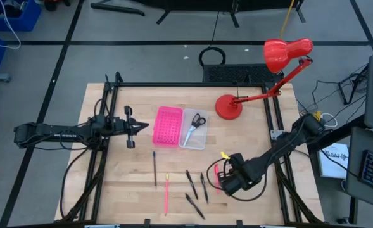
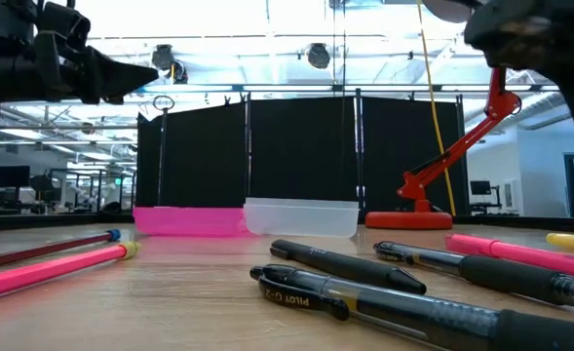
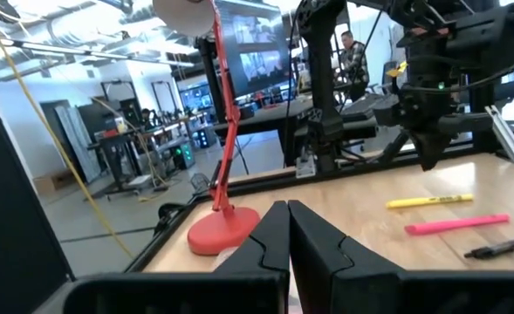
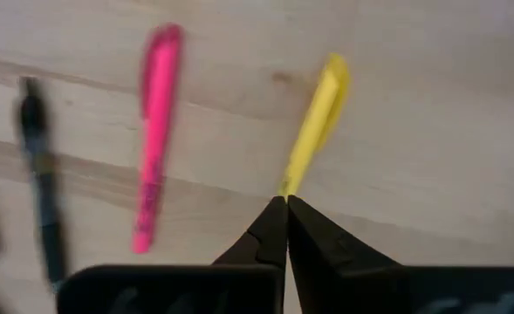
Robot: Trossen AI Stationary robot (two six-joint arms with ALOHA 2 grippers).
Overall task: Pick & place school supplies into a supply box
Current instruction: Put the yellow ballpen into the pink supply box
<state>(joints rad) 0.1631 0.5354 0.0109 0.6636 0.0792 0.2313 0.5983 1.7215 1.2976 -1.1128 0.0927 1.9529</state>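
Black pens lie untouched up front; your right hand, fingers pressed together, hovers over the yellow highlighter, so spread them before descending.

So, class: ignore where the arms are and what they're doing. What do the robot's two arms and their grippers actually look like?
Both arms are dark, almost black, built of slim jointed segments. The left arm carries pale lettering along its side, too small to read. The left gripper and the right gripper each end in two matte black, wedge-shaped fingers tapering to a point. Black cables loop beside the right arm.
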